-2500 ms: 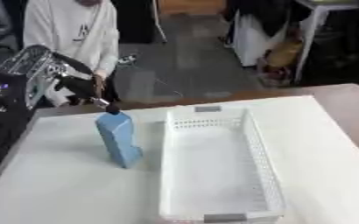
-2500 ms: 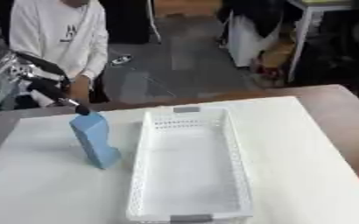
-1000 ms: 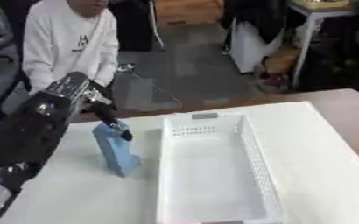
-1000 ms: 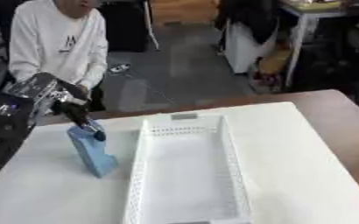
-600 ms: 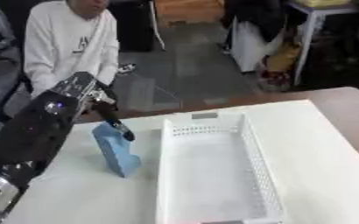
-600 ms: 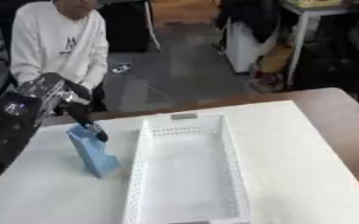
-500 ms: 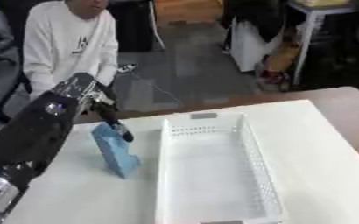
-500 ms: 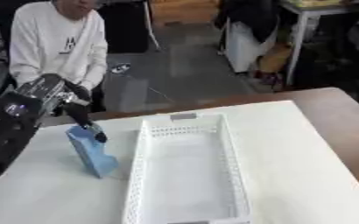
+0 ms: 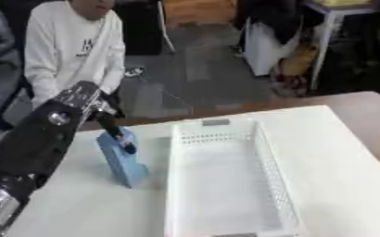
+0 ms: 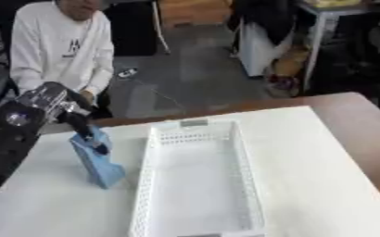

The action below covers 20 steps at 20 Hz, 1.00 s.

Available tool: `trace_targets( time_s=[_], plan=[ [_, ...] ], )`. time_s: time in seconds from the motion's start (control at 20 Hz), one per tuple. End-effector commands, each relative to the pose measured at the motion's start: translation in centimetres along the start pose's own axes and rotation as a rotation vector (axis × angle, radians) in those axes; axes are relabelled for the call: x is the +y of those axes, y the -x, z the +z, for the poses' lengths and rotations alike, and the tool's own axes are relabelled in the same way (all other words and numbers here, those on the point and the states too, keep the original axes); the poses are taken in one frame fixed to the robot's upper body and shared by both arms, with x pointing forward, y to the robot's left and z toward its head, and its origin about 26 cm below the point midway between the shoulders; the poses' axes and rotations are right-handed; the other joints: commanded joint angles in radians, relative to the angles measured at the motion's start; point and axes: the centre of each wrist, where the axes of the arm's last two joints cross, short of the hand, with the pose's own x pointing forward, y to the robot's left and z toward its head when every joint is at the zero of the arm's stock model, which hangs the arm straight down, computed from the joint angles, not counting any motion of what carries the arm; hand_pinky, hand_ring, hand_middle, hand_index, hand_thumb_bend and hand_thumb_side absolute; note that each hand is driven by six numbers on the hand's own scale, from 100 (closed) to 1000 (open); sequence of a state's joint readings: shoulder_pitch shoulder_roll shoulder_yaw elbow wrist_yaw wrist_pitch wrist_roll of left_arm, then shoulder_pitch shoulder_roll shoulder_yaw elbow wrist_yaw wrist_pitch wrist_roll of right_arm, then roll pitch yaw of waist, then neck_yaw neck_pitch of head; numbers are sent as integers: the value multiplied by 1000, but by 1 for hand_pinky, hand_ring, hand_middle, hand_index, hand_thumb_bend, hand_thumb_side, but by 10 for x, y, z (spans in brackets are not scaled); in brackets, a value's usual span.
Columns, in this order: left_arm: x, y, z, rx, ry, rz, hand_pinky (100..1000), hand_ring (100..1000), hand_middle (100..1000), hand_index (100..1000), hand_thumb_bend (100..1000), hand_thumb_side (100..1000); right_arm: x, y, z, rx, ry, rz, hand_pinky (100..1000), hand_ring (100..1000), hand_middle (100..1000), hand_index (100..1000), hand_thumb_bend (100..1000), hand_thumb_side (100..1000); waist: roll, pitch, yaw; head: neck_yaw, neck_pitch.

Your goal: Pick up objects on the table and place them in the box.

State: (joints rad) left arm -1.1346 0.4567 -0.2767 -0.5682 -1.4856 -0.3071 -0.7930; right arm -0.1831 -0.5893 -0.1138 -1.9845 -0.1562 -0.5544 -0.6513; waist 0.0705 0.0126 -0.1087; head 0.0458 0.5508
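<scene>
The white box (image 9: pixel 225 185) sits empty on the white surface (image 9: pixel 339 166), so nothing has been placed yet. The only object in view, a blue carton (image 9: pixel 122 159), stands upright just left of the box. The left robot hand (image 9: pixel 112 127) curls its fingers over the carton's top, apparently gripping it; lifting and placing remain. The right robot hand is out of sight.

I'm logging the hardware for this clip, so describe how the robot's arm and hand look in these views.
Only the left arm shows. It is a thick, rounded limb, mostly black and glossy, with a round silver fitting on its side and silvery metal parts near the wrist. The left hand ends in slim black fingers. No cables or markings can be made out. The right arm is not in view.
</scene>
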Motion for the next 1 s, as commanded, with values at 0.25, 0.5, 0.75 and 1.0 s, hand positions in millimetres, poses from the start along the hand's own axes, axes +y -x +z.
trace_targets(
  time_s=[0.25, 0.5, 0.75, 1.0],
  plan=[
    [1, 6, 4, -68, 23, -70, 120, 377, 410, 498, 100, 769, 1, -5, -12, -47, 3, -20, 177, 328, 499, 577, 100, 864, -4, -10, -5, 12, -4],
    [10, 11, 16, -43, -133, -134, 100, 141, 188, 419, 101, 762, 1, -5, -11, -45, 0, -20, 176, 328, 497, 576, 100, 866, -4, -10, -3, 14, 0],
    [20, 22, 31, -22, -277, -137, 100, 123, 186, 416, 115, 785, 0, -5, -10, -43, -2, -18, 175, 328, 497, 576, 100, 866, -5, -11, 1, 15, -1],
    [38, 34, 57, 1, -450, -118, 100, 100, 182, 415, 130, 829, -1, -5, -9, -41, -3, -15, 174, 328, 497, 576, 100, 866, -6, -12, 5, 18, 9]
  ],
)
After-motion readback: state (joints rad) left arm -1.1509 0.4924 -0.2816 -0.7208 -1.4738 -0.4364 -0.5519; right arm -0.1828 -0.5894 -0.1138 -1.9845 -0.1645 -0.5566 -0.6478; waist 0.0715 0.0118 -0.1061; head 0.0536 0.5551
